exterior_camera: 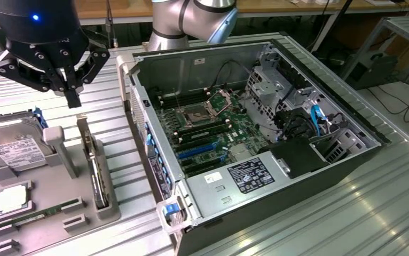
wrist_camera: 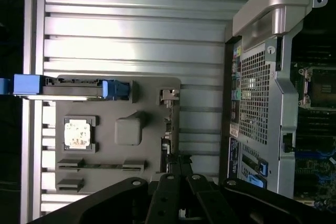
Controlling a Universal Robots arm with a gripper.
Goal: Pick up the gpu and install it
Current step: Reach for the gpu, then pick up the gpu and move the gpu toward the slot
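Observation:
The gpu (exterior_camera: 95,166) stands on its long edge in a slot of the grey holder (exterior_camera: 65,188), a thin dark card at the exterior view's left. My gripper (exterior_camera: 72,95) hangs in the air above the card's far end, well apart from it, shut with nothing between its fingers. In the wrist view the gpu (wrist_camera: 167,129) shows edge-on along the side of the holder (wrist_camera: 147,150), just beyond my gripper (wrist_camera: 178,167). The open computer case (exterior_camera: 212,210) lies beside the holder, its motherboard (exterior_camera: 204,128) and blue card slots (exterior_camera: 194,152) exposed.
The holder also carries a silver hard drive (exterior_camera: 12,146) with blue rails, a processor chip (exterior_camera: 10,198) and a green memory stick (exterior_camera: 37,216). A grey post (exterior_camera: 59,152) stands beside the gpu. Ribbed metal tabletop (exterior_camera: 347,213) surrounds everything.

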